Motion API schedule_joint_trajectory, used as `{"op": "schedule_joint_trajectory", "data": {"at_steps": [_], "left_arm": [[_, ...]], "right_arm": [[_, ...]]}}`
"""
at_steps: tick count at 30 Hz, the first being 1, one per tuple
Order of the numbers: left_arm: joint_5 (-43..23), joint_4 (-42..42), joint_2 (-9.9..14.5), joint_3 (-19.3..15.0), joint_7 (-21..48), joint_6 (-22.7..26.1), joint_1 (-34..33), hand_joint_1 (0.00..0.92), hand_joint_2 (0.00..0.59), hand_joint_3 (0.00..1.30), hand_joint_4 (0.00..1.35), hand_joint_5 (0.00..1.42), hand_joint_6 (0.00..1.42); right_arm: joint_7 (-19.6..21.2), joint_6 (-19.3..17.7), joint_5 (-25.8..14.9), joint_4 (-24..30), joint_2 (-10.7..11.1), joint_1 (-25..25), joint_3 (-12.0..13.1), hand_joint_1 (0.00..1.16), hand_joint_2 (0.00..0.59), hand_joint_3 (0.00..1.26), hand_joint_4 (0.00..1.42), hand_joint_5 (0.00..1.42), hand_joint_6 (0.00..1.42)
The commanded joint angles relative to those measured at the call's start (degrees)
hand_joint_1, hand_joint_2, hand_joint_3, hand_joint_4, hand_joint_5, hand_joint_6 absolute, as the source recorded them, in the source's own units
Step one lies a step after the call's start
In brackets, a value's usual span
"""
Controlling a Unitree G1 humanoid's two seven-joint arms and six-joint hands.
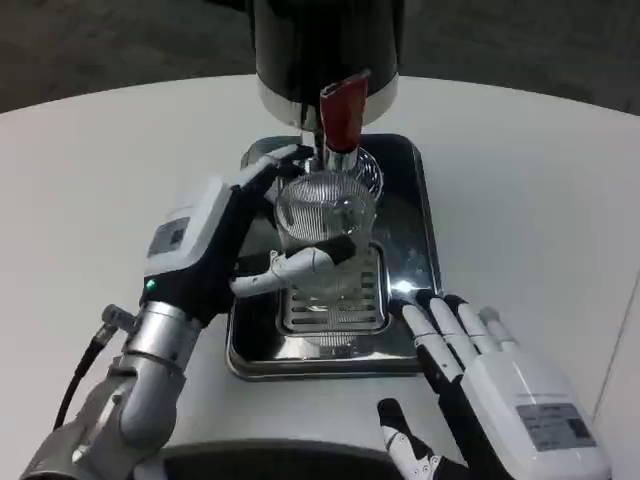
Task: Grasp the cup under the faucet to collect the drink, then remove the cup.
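One cup [322, 215] under faucet [343, 112], left hand [215, 240] gripping it; right hand [490, 375] empty, fingers spread

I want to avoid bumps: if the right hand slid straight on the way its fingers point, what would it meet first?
Probably the front rim of the metal drip tray, just ahead of the right hand; its fingertips look nearly at the rim already, though depth is unclear.

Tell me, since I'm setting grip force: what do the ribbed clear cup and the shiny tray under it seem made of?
The ribbed clear cup looks like glass or hard plastic: transparent, with fine ridges catching light. The shiny tray looks like polished metal: mirror-like reflections, rolled rim.
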State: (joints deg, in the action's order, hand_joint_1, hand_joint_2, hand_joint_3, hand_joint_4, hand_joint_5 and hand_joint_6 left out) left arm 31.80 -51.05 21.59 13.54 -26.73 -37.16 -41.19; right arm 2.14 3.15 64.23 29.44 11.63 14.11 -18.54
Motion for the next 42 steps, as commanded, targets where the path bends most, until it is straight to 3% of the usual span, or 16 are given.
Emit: {"op": "schedule_joint_trajectory", "data": {"at_steps": [1, 5, 9, 13, 17, 19, 22, 32, 38, 42], "left_arm": [[-3.77, 4.01, 1.57, -2.71, 2.35, -2.48, 4.05, 0.001, 0.000, 0.19, 0.30, 0.56, 0.41], [-14.12, 11.96, 2.44, -8.56, 9.43, -2.58, 11.08, 0.000, 0.023, 0.15, 0.28, 0.53, 0.38], [-28.91, 24.88, 2.40, -14.41, 20.07, 2.44, 18.56, 0.000, 0.078, 0.08, 0.23, 0.53, 0.46], [-38.74, 34.19, 3.05, -17.83, 29.33, 7.75, 22.17, 0.000, 0.096, 0.00, 0.01, 0.30, 0.27], [-50.63, 38.46, 5.91, -19.46, 45.25, 11.36, 21.59, 0.000, 0.112, 0.00, 0.00, 0.02, 0.03], [-53.80, 40.48, 6.36, -20.49, 49.85, 13.12, 21.31, 0.000, 0.115, 0.00, 0.00, 0.00, 0.00], [-56.74, 45.00, 6.83, -22.20, 53.67, 15.58, 21.06, 0.000, 0.140, 0.00, 0.00, 0.00, 0.00], [-61.30, 57.58, 9.37, -26.07, 58.41, 23.88, 14.87, 0.000, 0.135, 0.00, 0.00, 0.00, 0.00], [-60.67, 56.36, 9.49, -25.67, 60.66, 26.90, 10.28, 0.000, 0.131, 0.00, 0.00, 0.00, 0.00], [-60.88, 52.06, 8.55, -23.36, 63.32, 31.57, 6.26, 0.000, 0.121, 0.00, 0.00, 0.00, 0.00]], "right_arm": [[-0.11, 0.60, -0.09, -0.35, -0.56, 0.36, -0.29, 0.31, 0.514, 0.07, 0.00, 0.00, 0.02], [-0.16, 0.65, 0.03, -0.07, -0.62, 0.61, -0.36, 0.31, 0.514, 0.07, 0.00, 0.00, 0.02], [-1.32, 1.52, 0.07, 0.05, -0.79, 0.73, -0.39, 0.30, 0.514, 0.08, 0.00, 0.00, 0.02], [-1.49, 1.93, 0.17, 0.46, -0.82, 0.68, -0.37, 0.30, 0.514, 0.07, 0.00, 0.00, 0.02], [-1.58, 2.08, 0.35, 1.03, -0.91, 0.83, -0.67, 0.30, 0.514, 0.07, 0.00, 0.00, 0.02], [-1.61, 2.17, 0.53, 1.36, -1.03, 1.01, -0.87, 0.30, 0.514, 0.07, 0.00, 0.00, 0.02], [-1.58, 2.31, 0.82, 2.09, -1.18, 1.59, -1.14, 0.30, 0.514, 0.07, 0.00, 0.00, 0.02], [-1.61, 2.63, 1.64, 4.24, -1.91, 3.68, -1.29, 0.30, 0.510, 0.07, 0.00, 0.00, 0.02], [-1.53, 2.46, 1.67, 5.19, -1.94, 4.61, -0.62, 0.30, 0.510, 0.07, 0.00, 0.00, 0.02], [-1.38, 2.39, 1.65, 5.82, -2.03, 5.51, -0.38, 0.30, 0.510, 0.07, 0.00, 0.00, 0.02]]}}
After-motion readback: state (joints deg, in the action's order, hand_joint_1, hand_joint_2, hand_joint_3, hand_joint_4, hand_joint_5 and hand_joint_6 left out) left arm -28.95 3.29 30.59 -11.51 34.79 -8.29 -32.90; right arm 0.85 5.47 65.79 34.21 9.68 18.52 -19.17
